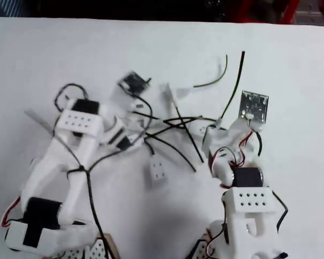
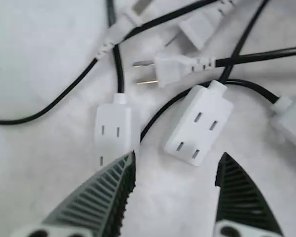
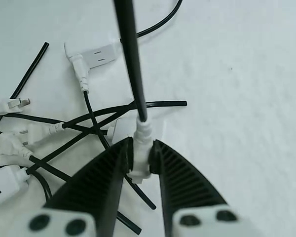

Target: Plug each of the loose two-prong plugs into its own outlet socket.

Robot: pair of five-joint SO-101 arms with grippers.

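Two grippers share the plugging step: the right gripper (image 3: 141, 148) pinches a white plug (image 3: 143, 131) at three o'clock of the cord tangle (image 1: 173, 127), while the left gripper (image 2: 176, 157), spread, hovers above an outlet socket (image 2: 200, 129), whose slots that plug probably needs to be lined up with next.

Your worktop (image 1: 297, 178) is white and evenly lit. Behind its far edge you see a dark strip (image 1: 151, 9), with something red (image 1: 275, 13) at one end and blue stripes (image 1: 11, 6) at the other.
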